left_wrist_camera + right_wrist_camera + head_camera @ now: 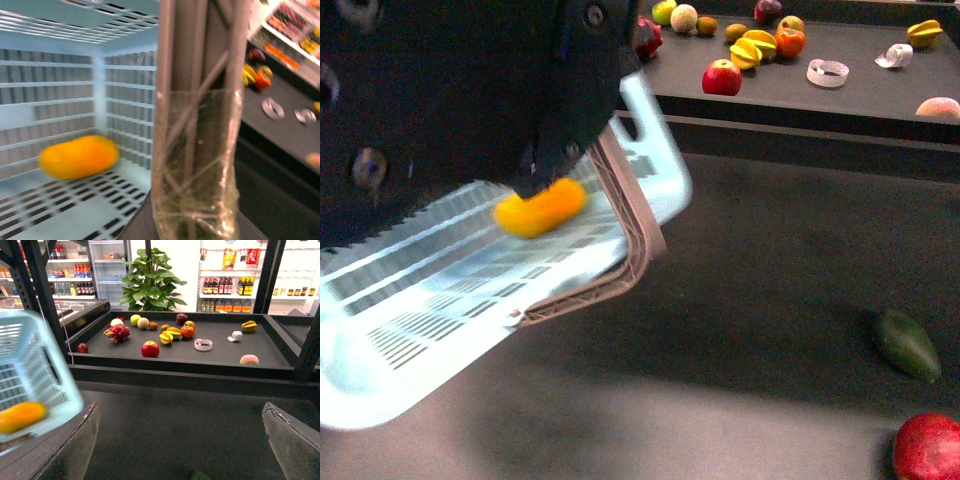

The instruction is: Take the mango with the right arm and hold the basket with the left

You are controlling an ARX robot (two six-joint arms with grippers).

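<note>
The pale blue basket point(380, 385) hangs tilted above the dark floor, and its image is blurred. The yellow mango point(540, 207) lies inside it on the slotted bottom, and the left wrist view shows the mango point(77, 156) near a corner of the basket point(50, 90). My bulky black left arm point(440, 100) reaches over the basket. Its left gripper point(195, 175) is shut on the grey-brown handle point(200, 65). My right gripper point(180, 410) is open and empty, apart from the basket point(35, 365) and the mango point(20, 416), which show to one side.
A dark green pointed fruit point(908, 345) and a red fruit point(928, 448) lie on the floor at the right. Behind, a dark raised shelf point(860, 95) carries a red apple point(722, 77), a starfruit point(752, 50), other fruit and tape rolls point(827, 72).
</note>
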